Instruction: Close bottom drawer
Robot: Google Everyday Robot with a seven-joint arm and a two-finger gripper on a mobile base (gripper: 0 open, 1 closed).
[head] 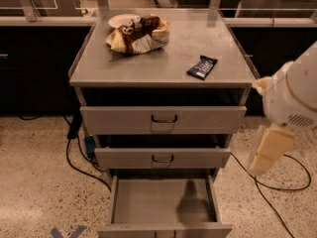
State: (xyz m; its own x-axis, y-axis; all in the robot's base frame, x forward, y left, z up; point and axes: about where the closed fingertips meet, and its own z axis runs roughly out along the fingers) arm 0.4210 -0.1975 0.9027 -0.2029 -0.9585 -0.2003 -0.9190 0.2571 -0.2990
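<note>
The bottom drawer (148,202) of the grey metal cabinet (148,63) is pulled far out, showing its plain grey empty tray. Its front panel (124,230) is cut off by the lower edge of the view. The middle drawer (162,158) and the top drawer (163,119) stand slightly pulled out above it. My gripper (267,151), a cream-coloured piece below the white arm housing (292,95), hangs to the right of the cabinet at the height of the middle drawer, apart from all drawers.
On the cabinet top lie a crumpled snack bag with a plate (136,32) and a dark blue bar wrapper (202,67). Black cables (79,165) trail on the speckled floor left and right of the cabinet. Dark counters stand behind.
</note>
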